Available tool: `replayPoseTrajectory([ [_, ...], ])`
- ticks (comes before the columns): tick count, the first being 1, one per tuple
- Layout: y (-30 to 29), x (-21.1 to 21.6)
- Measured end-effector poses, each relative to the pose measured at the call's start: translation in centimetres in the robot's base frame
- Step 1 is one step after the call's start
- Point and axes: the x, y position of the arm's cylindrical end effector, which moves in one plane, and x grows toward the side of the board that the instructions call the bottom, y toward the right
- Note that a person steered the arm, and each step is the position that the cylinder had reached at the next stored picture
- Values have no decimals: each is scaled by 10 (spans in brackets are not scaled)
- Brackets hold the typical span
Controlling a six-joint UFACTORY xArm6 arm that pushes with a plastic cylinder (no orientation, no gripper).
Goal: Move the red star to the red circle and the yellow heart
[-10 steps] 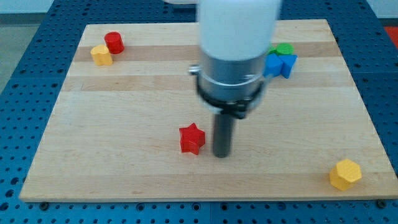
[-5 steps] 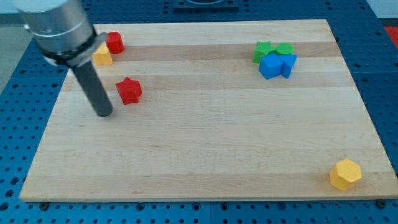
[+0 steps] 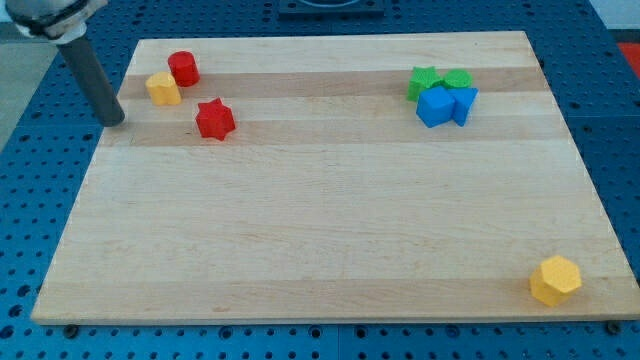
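Observation:
The red star [image 3: 215,119] lies on the wooden board [image 3: 330,200] near the view's upper left. The red circle [image 3: 183,68] and the yellow heart [image 3: 162,88] sit close together above and to the left of the star, a short gap away. My tip [image 3: 115,121] is at the board's left edge, left of the star and just below-left of the yellow heart, touching no block.
A cluster of two green blocks [image 3: 437,80] and two blue blocks [image 3: 447,104] sits at the view's upper right. A yellow hexagon [image 3: 555,280] lies at the lower right corner. Blue perforated table surrounds the board.
The red star has moved from the board's middle up and left, close to the red circle and yellow heart. My tip has swung left and up to the board's left edge.

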Motion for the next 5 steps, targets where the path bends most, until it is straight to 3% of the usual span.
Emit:
replayPoseTrajectory([
  [1,38,36],
  [3,87,0],
  [4,75,7],
  [5,107,33],
])
